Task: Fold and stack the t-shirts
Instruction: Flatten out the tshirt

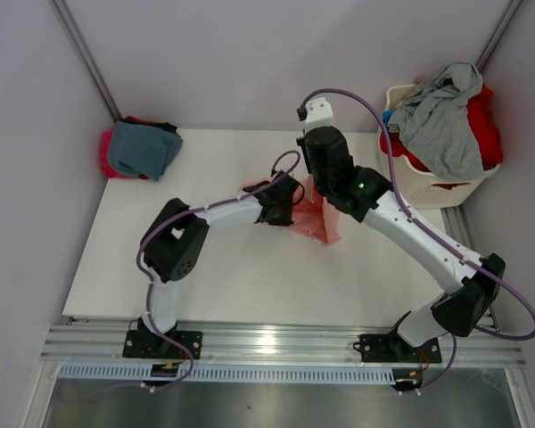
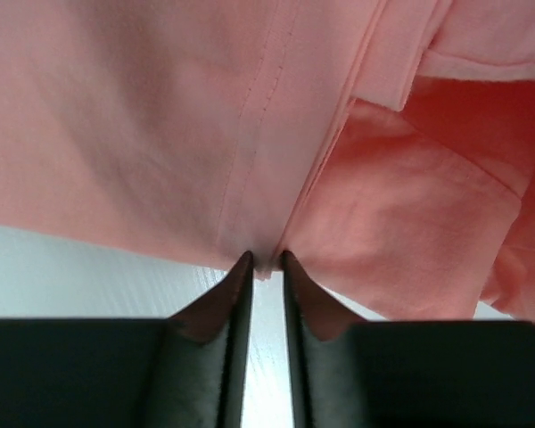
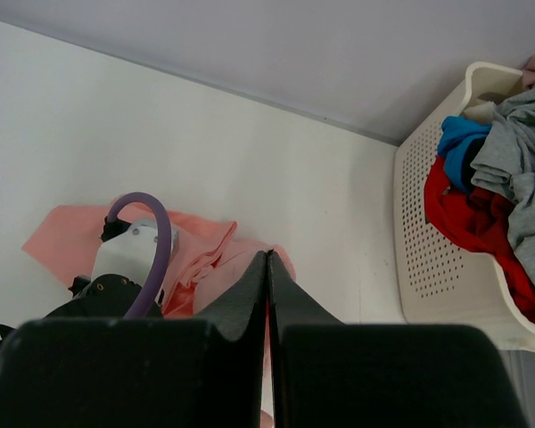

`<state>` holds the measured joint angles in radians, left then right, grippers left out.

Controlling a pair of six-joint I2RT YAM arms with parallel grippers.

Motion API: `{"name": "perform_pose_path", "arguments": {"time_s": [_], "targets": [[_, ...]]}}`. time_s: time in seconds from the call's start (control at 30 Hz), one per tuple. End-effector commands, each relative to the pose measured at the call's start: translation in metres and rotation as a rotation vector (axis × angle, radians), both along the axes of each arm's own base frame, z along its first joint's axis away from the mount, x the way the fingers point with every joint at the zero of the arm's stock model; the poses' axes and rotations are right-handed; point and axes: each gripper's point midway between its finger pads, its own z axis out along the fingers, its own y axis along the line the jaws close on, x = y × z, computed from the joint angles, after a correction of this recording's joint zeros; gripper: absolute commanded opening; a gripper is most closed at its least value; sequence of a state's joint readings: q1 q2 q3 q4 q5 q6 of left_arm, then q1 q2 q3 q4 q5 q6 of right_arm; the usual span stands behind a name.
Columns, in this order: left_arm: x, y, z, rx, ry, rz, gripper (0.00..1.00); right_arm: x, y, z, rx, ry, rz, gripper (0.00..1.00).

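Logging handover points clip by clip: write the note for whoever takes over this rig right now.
Left gripper: nearly shut, pinching a seam of the salmon-pink t-shirt.
Right gripper: shut, seemingly on the same shirt, held raised.
Shirt crumpled at the middle of the table, unfolded.
Done: folded pile, teal on top, at the far left corner.
To do: fold and stack this one, then the heaped shirts in the basket.

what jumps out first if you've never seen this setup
The salmon-pink t-shirt lies bunched mid-table, with the left gripper and the right gripper both shut on it. Next comes the white laundry basket at the far right corner, overflowing, with a grey shirt draped on top. A small teal-topped pile sits at the far left corner.
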<state>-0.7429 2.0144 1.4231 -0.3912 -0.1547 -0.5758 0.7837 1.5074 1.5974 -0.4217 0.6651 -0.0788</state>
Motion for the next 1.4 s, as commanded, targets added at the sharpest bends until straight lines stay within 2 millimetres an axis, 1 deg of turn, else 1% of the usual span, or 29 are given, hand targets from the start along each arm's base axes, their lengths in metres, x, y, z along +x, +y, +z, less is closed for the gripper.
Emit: {"name": "perform_pose_path", "arguments": {"time_s": [0.0,0.03,0.07,0.13,0.23,0.3,0.33,0.37,0.43,0.47,0.57,0.6,0.67,0.7,0.77,0.8,0.83,0.87,0.9,0.93,0.97,1.0,1.03,1.07,1.13,1.17,1.23,1.27,1.37], "targets": [[0.01,0.0,0.015,0.006,-0.052,0.003,0.2,-0.006,-0.004,0.018,0.049,-0.042,-0.005,0.0],[0.011,0.002,0.016,0.012,-0.059,0.0,0.15,-0.006,-0.004,0.017,0.048,-0.041,-0.005,0.0],[0.012,0.003,0.017,0.016,-0.062,0.0,0.06,-0.007,-0.004,0.016,0.05,-0.041,-0.004,0.0],[0.011,0.007,0.018,0.031,-0.073,0.002,0.0,-0.007,-0.004,0.015,0.05,-0.04,-0.005,0.0],[0.01,0.013,0.017,0.055,-0.081,0.003,0.01,-0.007,-0.005,0.014,0.044,-0.037,-0.006,0.0],[0.011,0.019,0.022,0.07,-0.103,0.005,0.01,-0.007,-0.007,0.013,0.041,-0.038,-0.011,0.0],[0.008,0.024,0.019,0.087,-0.1,0.006,0.01,-0.008,-0.008,0.014,0.039,-0.042,-0.011,0.0],[0.011,0.029,0.026,0.101,-0.126,0.02,0.01,-0.009,-0.01,0.015,0.036,-0.046,-0.016,0.0],[0.009,0.042,0.029,0.142,-0.137,0.031,0.01,-0.009,-0.014,0.015,0.018,-0.051,-0.024,0.0],[0.012,0.049,0.04,0.147,-0.165,0.05,0.01,-0.01,-0.016,0.017,0.016,-0.058,-0.029,0.0],[0.011,0.072,0.051,0.172,-0.186,0.095,0.01,-0.01,-0.023,0.019,-0.008,-0.074,-0.044,0.0],[0.013,0.084,0.066,0.163,-0.215,0.125,0.01,-0.01,-0.027,0.02,-0.015,-0.08,-0.06,0.0],[0.012,0.106,0.075,0.173,-0.223,0.173,0.01,-0.01,-0.034,0.023,-0.025,-0.09,-0.075,0.0],[0.012,0.116,0.093,0.16,-0.252,0.207,0.01,-0.008,-0.043,0.025,-0.027,-0.094,-0.098,0.0],[0.007,0.135,0.105,0.174,-0.253,0.249,0.01,-0.008,-0.057,0.032,-0.007,-0.109,-0.121,0.0],[0.008,0.15,0.124,0.159,-0.285,0.299,0.01,-0.007,-0.063,0.035,-0.003,-0.113,-0.134,0.0],[0.007,0.159,0.132,0.157,-0.297,0.318,0.01,-0.005,-0.076,0.039,0.001,-0.12,-0.163,0.0],[0.003,0.168,0.138,0.167,-0.301,0.332,0.01,-0.004,-0.083,0.042,0.003,-0.125,-0.173,0.0],[0.002,0.181,0.146,0.187,-0.318,0.358,0.01,-0.006,-0.092,0.049,0.008,-0.139,-0.187,0.0],[-0.001,0.189,0.164,0.174,-0.353,0.377,0.01,-0.005,-0.104,0.054,0.012,-0.148,-0.209,0.0],[-0.005,0.202,0.168,0.201,-0.35,0.391,0.01,-0.005,-0.11,0.058,0.014,-0.156,-0.218,0.0],[-0.007,0.209,0.177,0.208,-0.368,0.403,0.0,-0.007,-0.118,0.065,0.022,-0.17,-0.229,0.0],[-0.012,0.22,0.192,0.216,-0.407,0.43,0.01,-0.008,-0.125,0.073,0.034,-0.181,-0.239,0.0],[-0.015,0.229,0.2,0.236,-0.424,0.436,0.01,-0.007,-0.135,0.077,0.043,-0.186,-0.256,0.0],[-0.023,0.244,0.218,0.257,-0.464,0.458,0.01,-0.009,-0.145,0.09,0.067,-0.208,-0.27,0.0],[-0.031,0.252,0.236,0.245,-0.507,0.462,0.01,-0.009,-0.15,0.093,0.073,-0.214,-0.28,0.0],[-0.04,0.26,0.26,0.224,-0.566,0.47,0.01,-0.011,-0.155,0.105,0.094,-0.231,-0.29,0.0],[-0.051,0.27,0.28,0.209,-0.622,0.473,0.01,-0.011,-0.157,0.11,0.103,-0.24,-0.293,0.0],[-0.066,0.284,0.319,0.176,-0.726,0.481,0.0,-0.016,-0.163,0.129,0.126,-0.277,-0.298,0.0]]}}
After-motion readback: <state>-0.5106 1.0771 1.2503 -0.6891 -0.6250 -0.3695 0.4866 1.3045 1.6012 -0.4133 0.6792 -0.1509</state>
